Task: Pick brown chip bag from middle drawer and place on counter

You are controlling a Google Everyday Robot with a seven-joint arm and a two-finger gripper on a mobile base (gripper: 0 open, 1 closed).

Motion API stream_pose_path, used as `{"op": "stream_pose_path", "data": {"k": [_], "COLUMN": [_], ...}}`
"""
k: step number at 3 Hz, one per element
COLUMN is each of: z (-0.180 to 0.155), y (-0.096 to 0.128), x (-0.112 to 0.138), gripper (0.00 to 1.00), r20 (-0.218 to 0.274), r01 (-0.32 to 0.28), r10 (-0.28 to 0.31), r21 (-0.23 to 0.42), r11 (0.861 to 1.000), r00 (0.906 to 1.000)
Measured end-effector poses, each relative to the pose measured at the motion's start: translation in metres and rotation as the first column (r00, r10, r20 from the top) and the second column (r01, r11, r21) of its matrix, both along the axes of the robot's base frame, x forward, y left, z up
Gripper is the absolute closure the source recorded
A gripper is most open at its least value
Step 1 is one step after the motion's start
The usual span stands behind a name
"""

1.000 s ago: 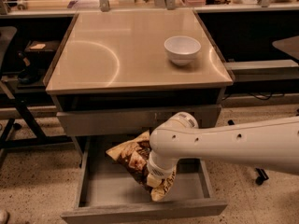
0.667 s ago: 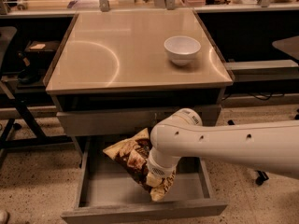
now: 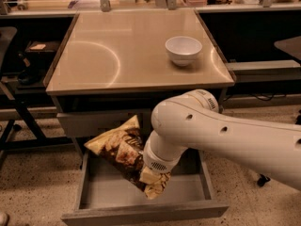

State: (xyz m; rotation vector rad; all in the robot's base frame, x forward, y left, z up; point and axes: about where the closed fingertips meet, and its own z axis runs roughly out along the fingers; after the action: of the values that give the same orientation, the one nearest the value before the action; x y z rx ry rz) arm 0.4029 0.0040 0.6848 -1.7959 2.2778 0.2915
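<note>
The chip bag (image 3: 118, 147) is held tilted above the open middle drawer (image 3: 106, 194), clamped at its 5 o'clock end by the gripper (image 3: 150, 177), likely for carrying up to the counter (image 3: 117, 46), where a bowl (image 3: 183, 50) sits at 2 o'clock.

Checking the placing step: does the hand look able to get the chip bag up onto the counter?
Probably yes: the hand grips the brown chip bag above the open middle drawer; the counter is bare beside the white bowl.
</note>
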Motion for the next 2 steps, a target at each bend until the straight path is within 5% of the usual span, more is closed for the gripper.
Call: {"op": "stream_pose_path", "data": {"k": [1, 2], "z": [0.0490, 0.0498], "y": [0.0094, 0.0099], "x": [-0.0034, -0.0036], "gripper": [1.00, 1.00], "r20": [0.059, 0.063], "r01": [-0.060, -0.065], "r10": [0.059, 0.064], "r21": [0.017, 0.015], "r11": [0.998, 0.998], "r00": [0.9965, 0.9960]}}
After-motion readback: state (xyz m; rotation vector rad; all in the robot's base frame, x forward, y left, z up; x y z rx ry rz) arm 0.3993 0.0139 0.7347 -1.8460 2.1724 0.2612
